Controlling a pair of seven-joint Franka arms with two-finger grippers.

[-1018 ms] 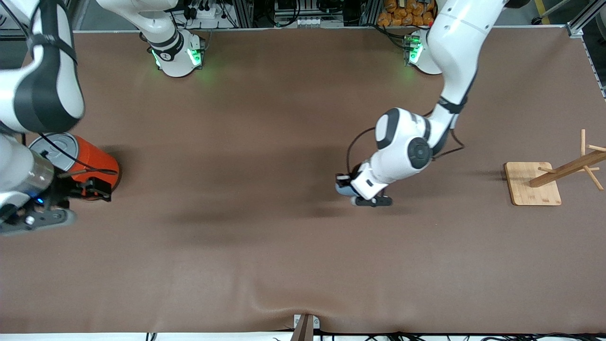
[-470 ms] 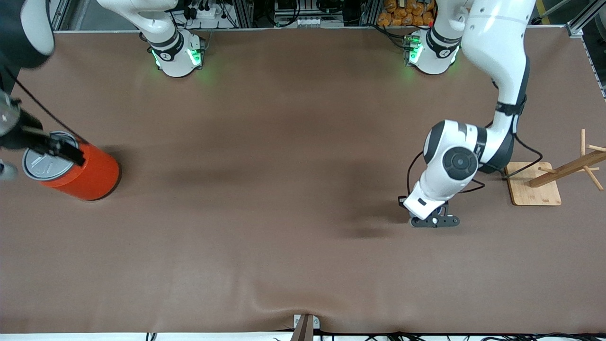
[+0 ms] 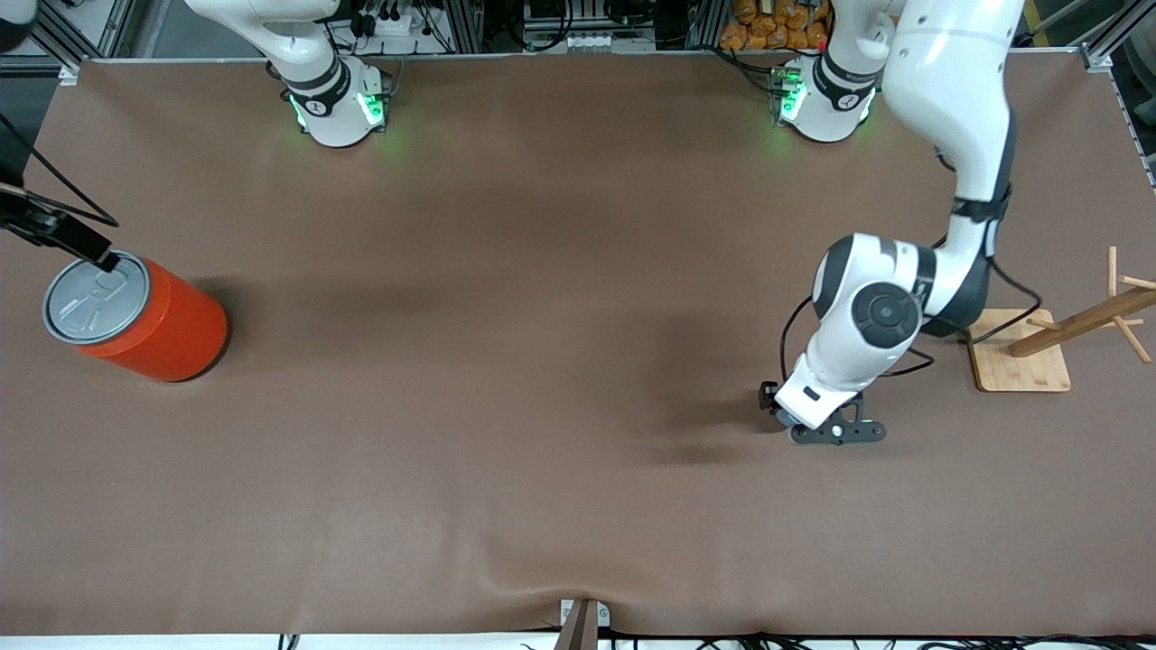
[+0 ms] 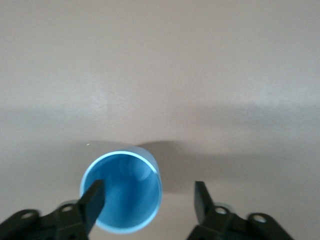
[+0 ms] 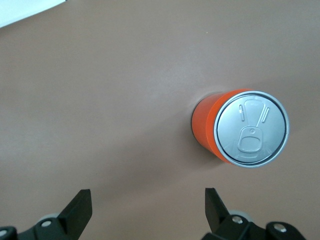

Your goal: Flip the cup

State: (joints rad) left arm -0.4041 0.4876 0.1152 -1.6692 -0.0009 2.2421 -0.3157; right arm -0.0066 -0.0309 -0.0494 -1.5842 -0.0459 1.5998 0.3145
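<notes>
The cup (image 4: pixel 122 192) is small and light blue with a darker blue inside. It stands mouth up on the brown table, seen from straight above in the left wrist view. My left gripper (image 4: pixel 149 200) is open just over it. One fingertip (image 4: pixel 95 197) lies over the cup's mouth, the other stands clear beside the cup. In the front view the left hand (image 3: pixel 817 420) hides the cup. My right gripper (image 5: pixel 147 200) is open and empty, high above the table beside the orange can (image 5: pixel 240 127).
The orange can with a grey lid (image 3: pixel 135 311) stands at the right arm's end of the table. A wooden rack on a square base (image 3: pixel 1016 352) stands at the left arm's end, close to the left arm's elbow.
My left arm has carried the cup from mid-table toward the wooden rack and stands open over it. My right arm has risen away from the orange can.
</notes>
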